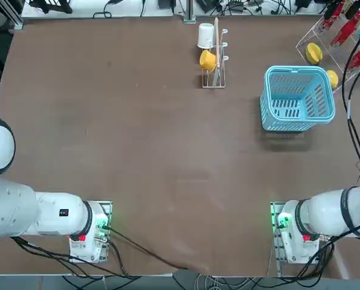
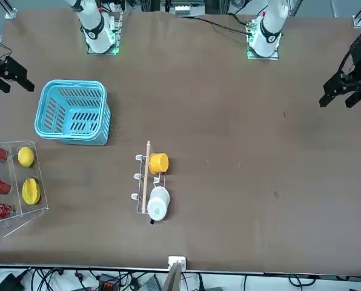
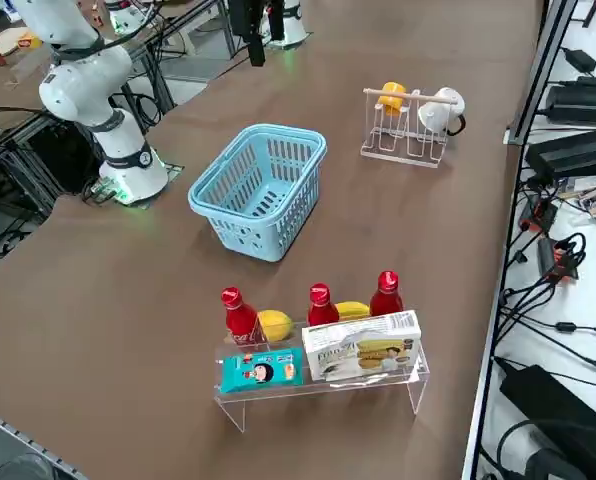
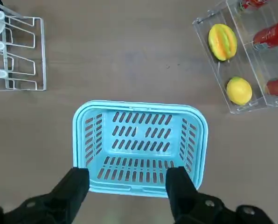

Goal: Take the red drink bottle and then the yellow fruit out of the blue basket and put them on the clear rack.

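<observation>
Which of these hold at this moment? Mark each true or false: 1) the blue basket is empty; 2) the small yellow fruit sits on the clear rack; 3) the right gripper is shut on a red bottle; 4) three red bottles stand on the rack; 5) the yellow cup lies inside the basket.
1) True: the blue basket holds nothing.
2) True: the small yellow fruit sits on the clear rack.
3) False: the right gripper is open above the basket and holds nothing.
4) True: three red bottles stand there.
5) False: the yellow cup hangs on the wire stand.
</observation>
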